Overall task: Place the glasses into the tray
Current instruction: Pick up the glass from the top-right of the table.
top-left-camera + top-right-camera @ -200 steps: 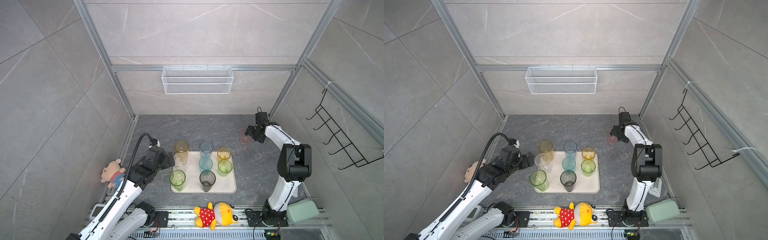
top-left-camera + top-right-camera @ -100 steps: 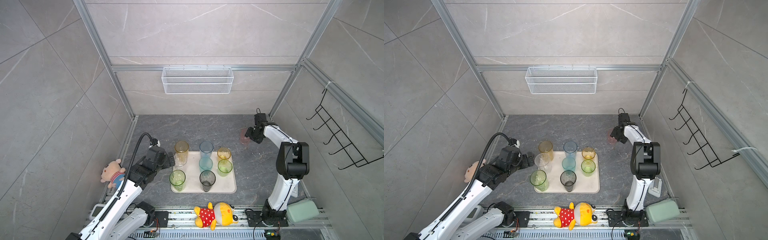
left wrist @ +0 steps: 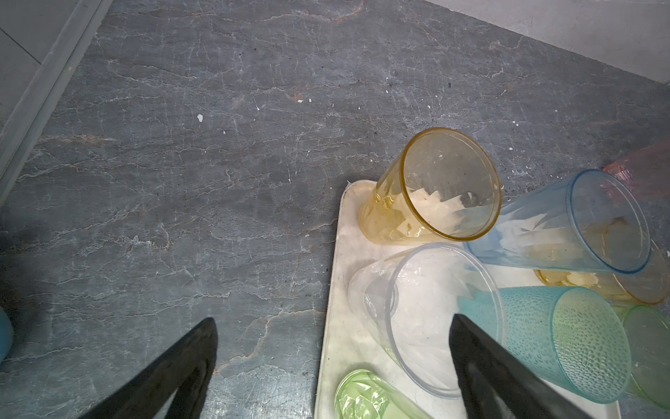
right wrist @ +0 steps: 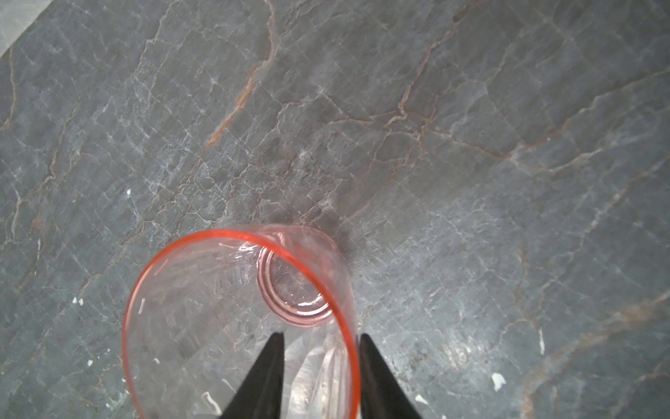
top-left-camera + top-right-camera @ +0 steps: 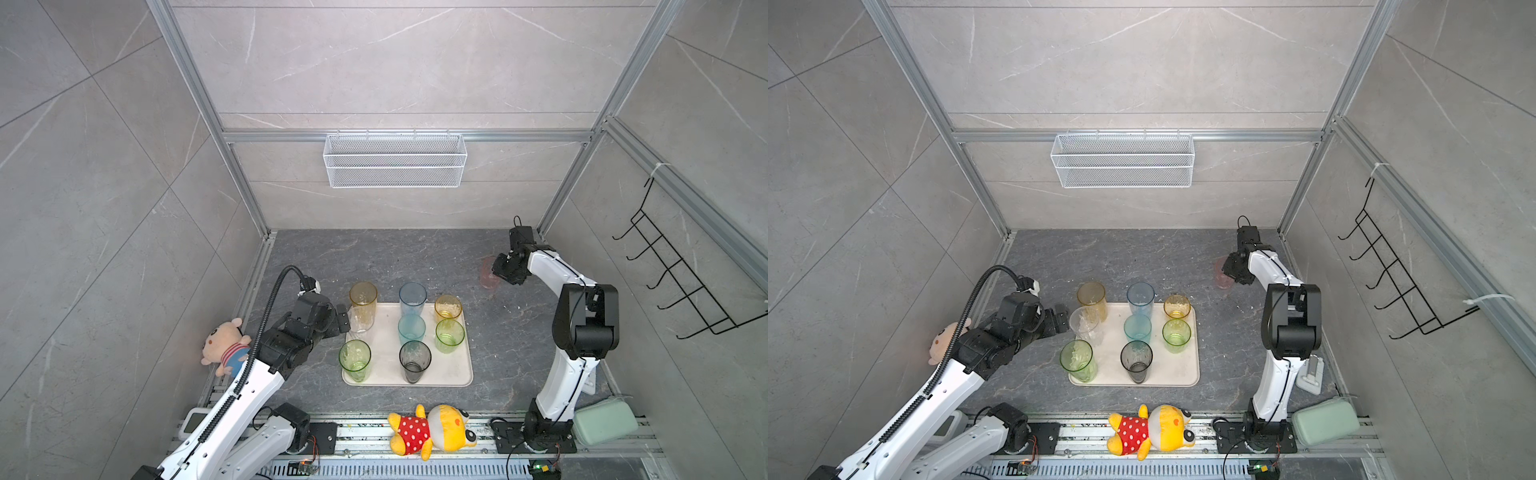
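Observation:
The pink glass stands on the dark floor at the far right, off the beige tray. My right gripper straddles the pink glass's rim, one finger inside and one against the outer wall. A gap shows at the inner finger. On the tray stand several glasses, among them amber, teal and smoke-grey. The clear glass stands at the tray's left edge. My left gripper is open beside it, holding nothing.
A yellow plush toy lies on the front rail and a pink plush by the left wall. A white wire basket hangs on the back wall, a black hook rack on the right wall. A green case sits front right.
My right gripper's jaws have narrowed around the pink glass's wall. The left arm and the glasses on the tray have not moved.

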Motion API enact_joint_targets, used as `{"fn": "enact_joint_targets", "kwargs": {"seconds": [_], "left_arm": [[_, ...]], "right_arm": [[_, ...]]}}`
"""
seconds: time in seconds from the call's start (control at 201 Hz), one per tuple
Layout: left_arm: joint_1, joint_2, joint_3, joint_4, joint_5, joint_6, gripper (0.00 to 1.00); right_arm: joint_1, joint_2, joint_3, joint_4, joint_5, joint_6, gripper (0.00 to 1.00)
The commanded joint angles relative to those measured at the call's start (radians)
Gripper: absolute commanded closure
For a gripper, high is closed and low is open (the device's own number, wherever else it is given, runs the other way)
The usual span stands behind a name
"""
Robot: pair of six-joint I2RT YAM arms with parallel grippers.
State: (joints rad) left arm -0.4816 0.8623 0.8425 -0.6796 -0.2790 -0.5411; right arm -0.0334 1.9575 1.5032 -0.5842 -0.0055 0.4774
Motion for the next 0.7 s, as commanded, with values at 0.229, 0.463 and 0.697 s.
{"fn": "enact_joint_targets", "kwargs": {"seconds": [0.229, 0.463, 0.697], "left_arm": [[0.004, -0.014, -0.005, 0.036, 0.013, -0.004, 0.0], [0.006, -0.02, -0.009, 0.038, 0.017, -0.01, 0.0], [0.005, -0.031, -0.022, 0.038, 0.019, -0.013, 0.0]], "right_arm": [[-0.004, -0.027, -0.022, 0.009, -0.008, -0.009, 0.89], [-0.002, -0.063, -0.029, -0.011, -0.005, -0.021, 0.99], [-0.003, -0.124, -0.022, -0.061, -0.047, -0.04, 1.0]]}}
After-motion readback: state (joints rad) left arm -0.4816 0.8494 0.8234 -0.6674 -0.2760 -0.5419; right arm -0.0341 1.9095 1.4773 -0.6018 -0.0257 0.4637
